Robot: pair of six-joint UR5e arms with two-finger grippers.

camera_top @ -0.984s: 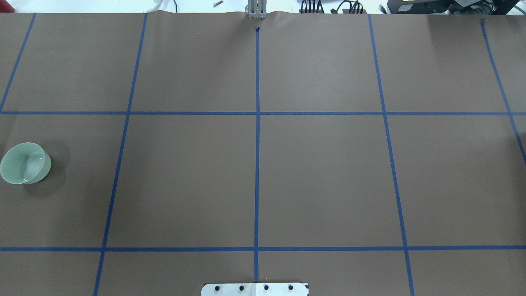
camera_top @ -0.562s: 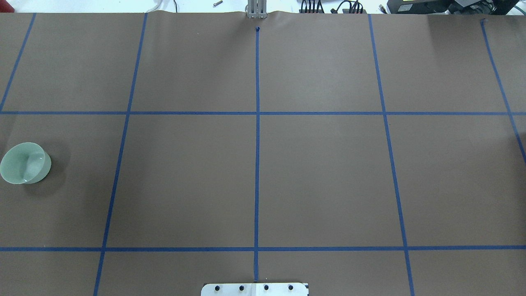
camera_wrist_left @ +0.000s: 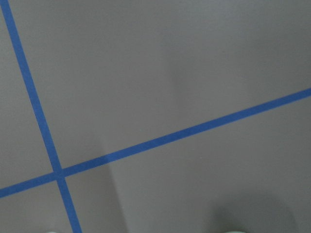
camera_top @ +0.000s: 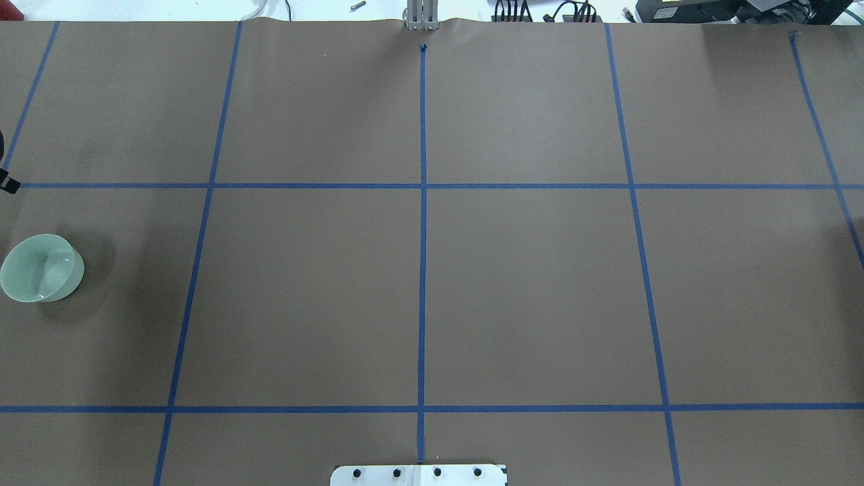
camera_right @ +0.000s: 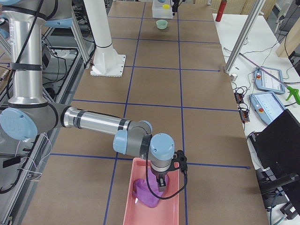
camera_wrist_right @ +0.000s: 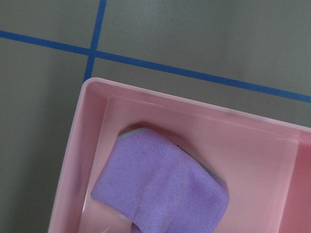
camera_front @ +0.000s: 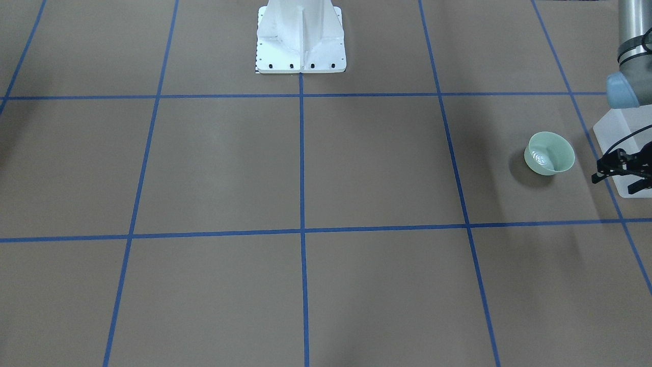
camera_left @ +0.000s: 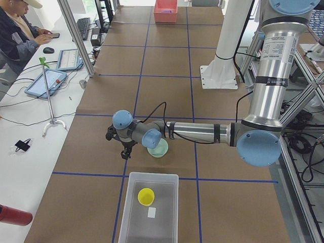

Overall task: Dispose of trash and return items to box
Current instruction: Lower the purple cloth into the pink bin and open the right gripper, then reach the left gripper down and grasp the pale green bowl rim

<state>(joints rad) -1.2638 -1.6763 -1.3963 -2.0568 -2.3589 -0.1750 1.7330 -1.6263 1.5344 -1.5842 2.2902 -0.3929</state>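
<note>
The pale mint-green bowl (camera_front: 550,153) stands upright on the brown table, also in the overhead view (camera_top: 40,268) at the left edge. The frosted-white box (camera_left: 152,175) stands beside it and holds the yellow cup (camera_left: 146,196). My left gripper (camera_front: 619,181) hovers over the table between bowl and box, beside the bowl (camera_left: 161,150); it looks open and empty. My right gripper (camera_right: 160,182) hangs over a pink tray (camera_right: 132,174) holding a purple cloth (camera_wrist_right: 160,189); it is open.
The white robot base (camera_front: 300,46) stands at the table's robot side. Blue tape lines (camera_top: 422,202) divide the brown table. A small white scrap (camera_left: 151,212) lies in the box. An operator (camera_left: 20,30) sits at a side desk with tablets.
A black part of my left gripper has come into the overhead view at the left edge, above the bowl. The bowl has not moved.
</note>
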